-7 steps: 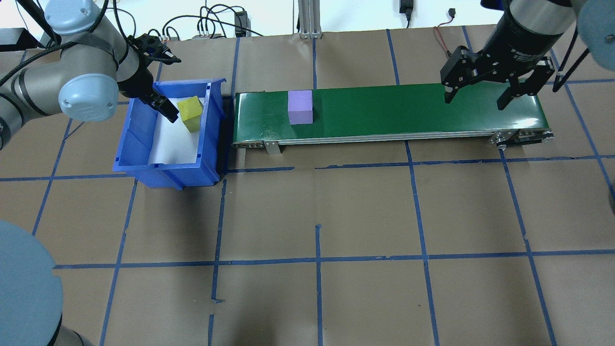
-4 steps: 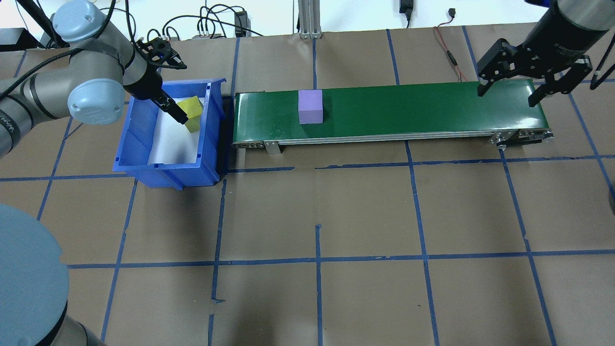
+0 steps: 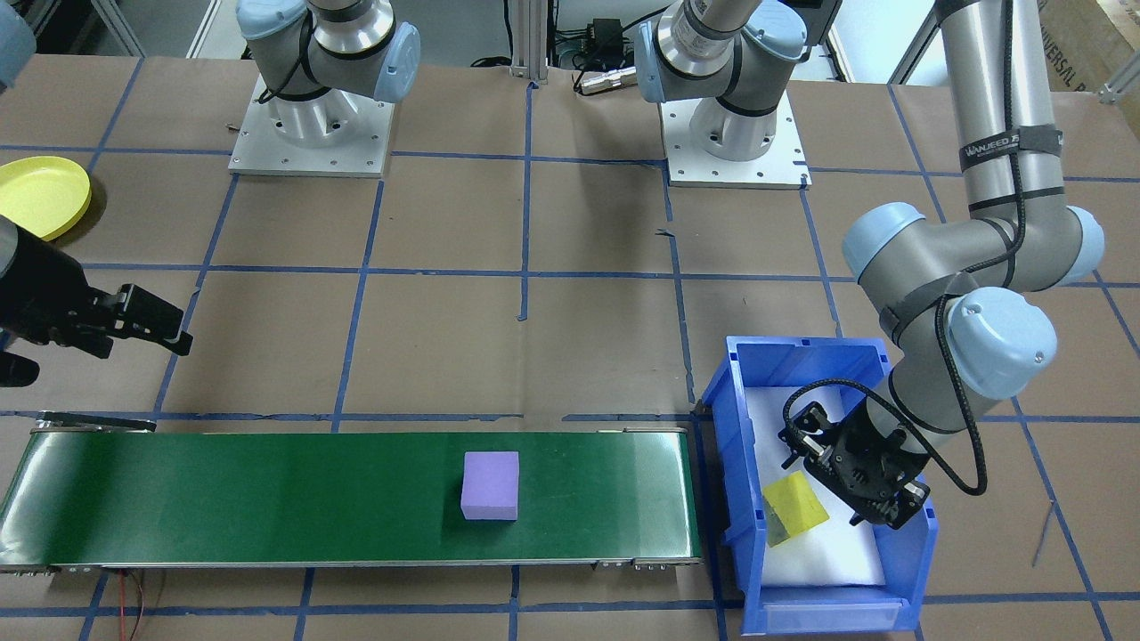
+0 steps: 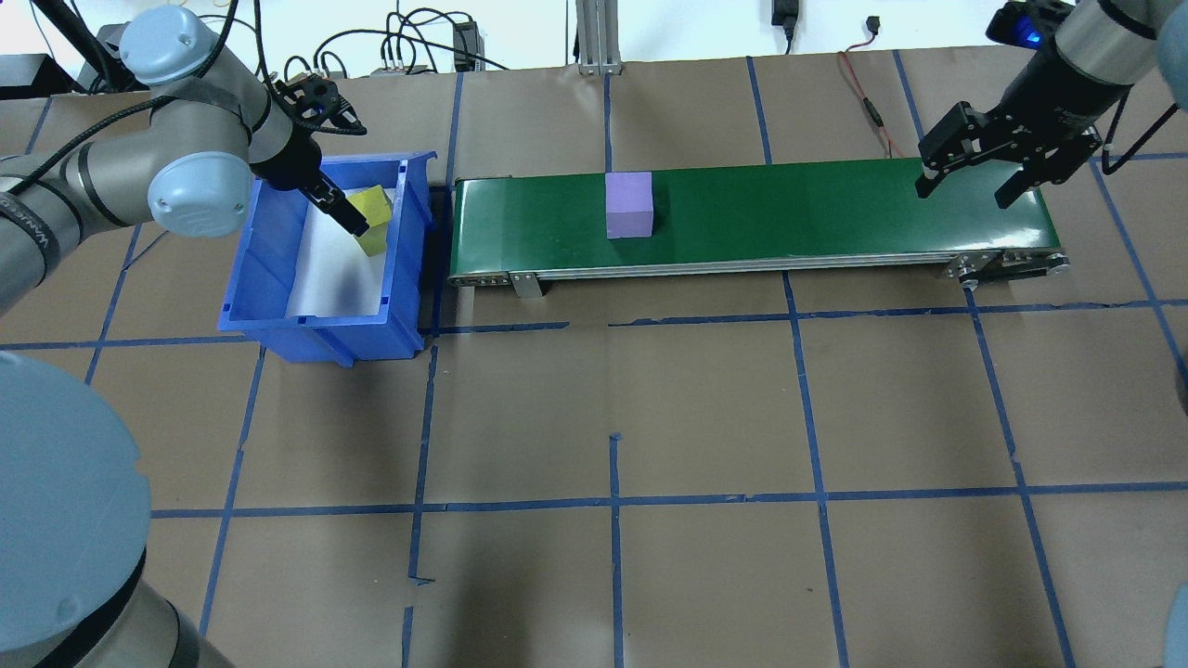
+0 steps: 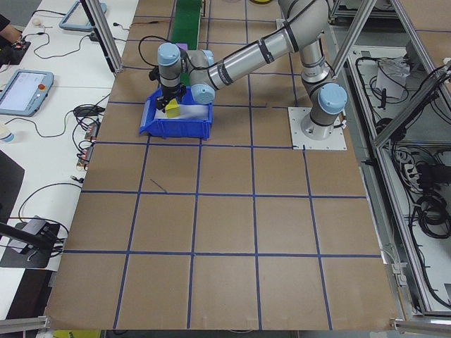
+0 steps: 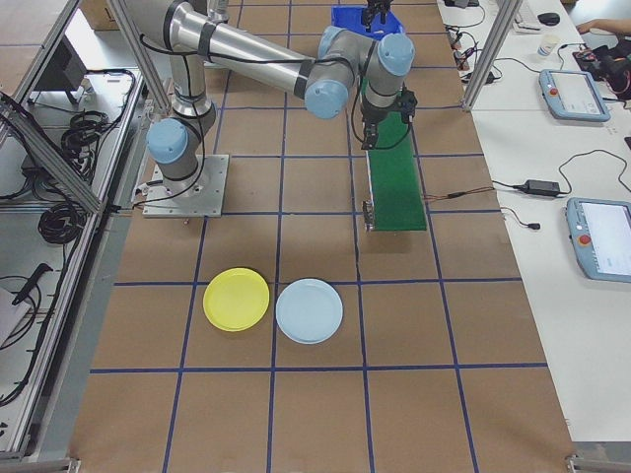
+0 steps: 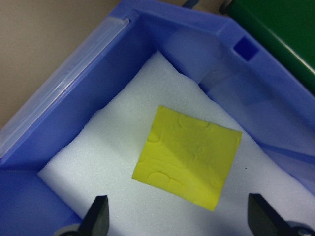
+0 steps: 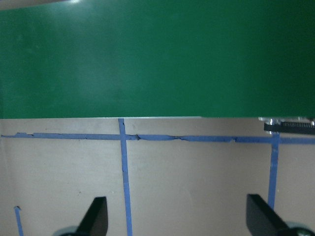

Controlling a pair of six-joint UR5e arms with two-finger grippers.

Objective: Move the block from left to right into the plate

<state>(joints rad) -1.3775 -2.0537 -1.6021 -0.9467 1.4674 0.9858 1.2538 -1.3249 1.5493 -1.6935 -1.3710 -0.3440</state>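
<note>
A yellow block (image 7: 189,155) lies tilted on white foam inside the blue bin (image 4: 316,336). My left gripper (image 4: 339,209) hangs open just over it, and its fingertips (image 7: 101,216) straddle the near side of the block without touching. A purple block (image 4: 629,205) rides on the green conveyor belt (image 4: 798,218), left of the belt's middle. My right gripper (image 4: 965,184) is open and holds nothing, at the belt's right end on its far side. The yellow plate (image 3: 40,191) lies on the table on the robot's right side, also seen as the yellow plate (image 6: 237,299).
A light blue plate (image 6: 310,310) lies beside the yellow one. The bin's walls close in around the left gripper. Cables and an aluminium post (image 4: 594,37) stand at the table's far edge. Brown paper with a blue tape grid covers the table.
The purple block has travelled rightward along the belt. My right gripper has moved right and back toward the belt's end. My left gripper has shifted a little over the yellow block.
</note>
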